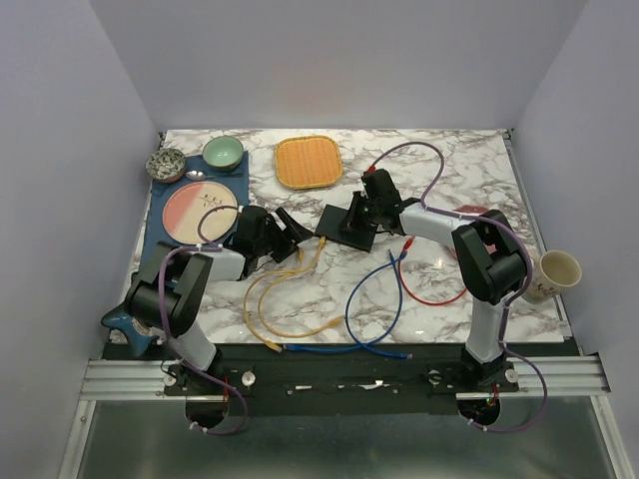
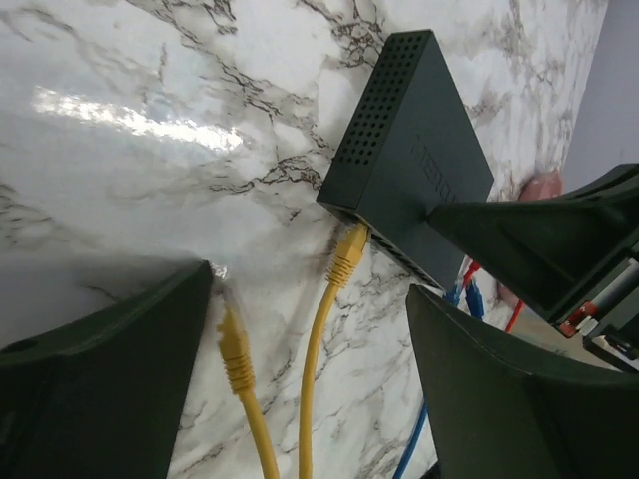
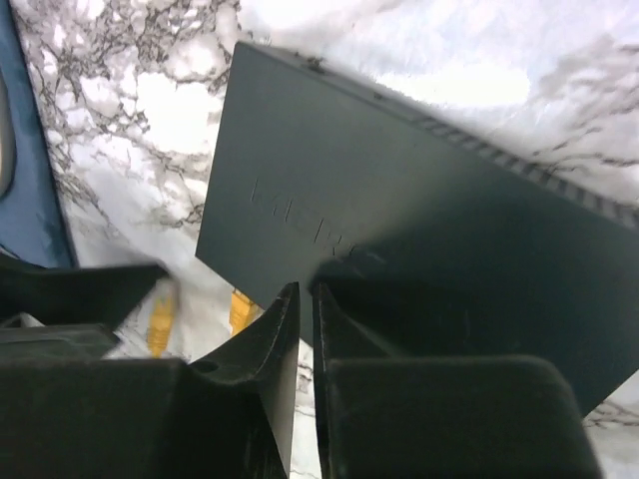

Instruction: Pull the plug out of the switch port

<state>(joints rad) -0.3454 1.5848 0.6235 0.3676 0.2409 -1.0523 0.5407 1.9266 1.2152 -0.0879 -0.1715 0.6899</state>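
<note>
The switch [image 1: 344,226] [image 2: 414,150] [image 3: 399,220] is a flat black box in the middle of the marble table. One yellow plug [image 2: 348,250] sits with its tip at the switch's socket edge. A second yellow plug [image 2: 235,344] lies loose on the marble, apart from the switch, between the fingers of my left gripper [image 2: 310,349] [image 1: 292,239], which is wide open and touches nothing. My right gripper [image 3: 305,294] [image 1: 357,214] is shut, its tips resting on the switch's top near its edge. Both yellow plugs [image 3: 160,319] [image 3: 240,309] show past that edge.
Yellow [image 1: 262,299], blue [image 1: 374,304] and red [image 1: 431,291] cables loop across the near table. A woven tray [image 1: 309,162] lies at the back. A pink plate [image 1: 203,210], green bowl [image 1: 223,152] and small dish [image 1: 166,165] are at the left, a cup [image 1: 559,269] at the right edge.
</note>
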